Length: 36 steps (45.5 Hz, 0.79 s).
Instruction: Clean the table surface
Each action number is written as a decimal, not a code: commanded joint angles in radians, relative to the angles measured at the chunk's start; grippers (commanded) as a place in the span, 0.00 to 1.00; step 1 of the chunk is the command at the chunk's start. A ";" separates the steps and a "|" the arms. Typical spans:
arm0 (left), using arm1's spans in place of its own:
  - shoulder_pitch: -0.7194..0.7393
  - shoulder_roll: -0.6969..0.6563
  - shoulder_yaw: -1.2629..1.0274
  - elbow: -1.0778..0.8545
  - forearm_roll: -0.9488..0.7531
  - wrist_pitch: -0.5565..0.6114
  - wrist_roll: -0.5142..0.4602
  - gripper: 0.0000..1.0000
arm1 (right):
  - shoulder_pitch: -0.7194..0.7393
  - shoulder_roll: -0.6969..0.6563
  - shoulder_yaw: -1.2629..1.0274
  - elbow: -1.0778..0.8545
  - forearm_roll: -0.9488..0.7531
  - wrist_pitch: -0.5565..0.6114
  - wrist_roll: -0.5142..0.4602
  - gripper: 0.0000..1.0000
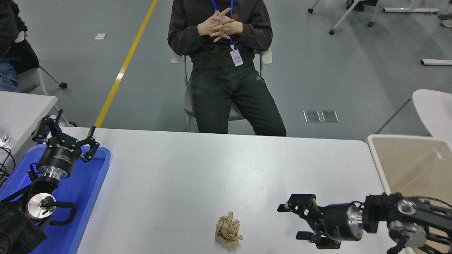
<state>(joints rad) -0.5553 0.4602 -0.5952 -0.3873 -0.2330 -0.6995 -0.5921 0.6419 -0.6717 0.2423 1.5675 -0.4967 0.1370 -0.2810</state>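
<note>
Paper, a crumpled brown ball (229,233) of it, lies on the bench (212,169) close to the near edge, about midway along it. We see our right end effector (296,222) low over the bench near that same edge, to the right of the ball and pointing toward it, its fingers spread apart and holding nothing. A clear strip of bench surface lies between its fingertips and the paper, so the two are near but not touching. Our right arm reaches in from the lower right corner, passing over the near left corner of the beige bin (416,165) that stands against the bench's right edge.

Our left end effector (65,135) is parked over the far end of the blue tray (88,183), at the bench's left edge, with its fingers splayed open and empty. Apart from the ball, the grey-white top of the bench shows nothing else lying on it in the stretch between tray and bin.

Beyond the far edge we see a person (220,63) seated on a chair, hands clasped in front of the chest, close up to the bench.
</note>
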 commanded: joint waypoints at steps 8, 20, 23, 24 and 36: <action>0.000 0.000 0.000 0.001 0.000 0.000 0.000 1.00 | 0.091 0.161 -0.075 -0.058 -0.006 -0.117 -0.105 1.00; 0.000 0.000 0.000 -0.001 0.000 0.000 0.000 1.00 | 0.073 0.261 -0.101 -0.110 0.000 -0.181 -0.110 1.00; 0.000 0.000 0.000 0.001 0.000 0.000 0.000 1.00 | 0.076 0.300 -0.100 -0.158 0.001 -0.181 -0.110 1.00; 0.000 0.000 0.000 0.001 0.000 -0.002 0.000 1.00 | 0.082 0.313 -0.100 -0.173 0.003 -0.183 -0.110 1.00; 0.000 0.000 0.000 -0.001 0.000 0.000 0.000 1.00 | 0.134 0.382 -0.106 -0.239 0.052 -0.218 -0.113 1.00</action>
<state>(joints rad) -0.5553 0.4602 -0.5952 -0.3873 -0.2331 -0.6997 -0.5922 0.7430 -0.3624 0.1450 1.3909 -0.4861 -0.0484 -0.3888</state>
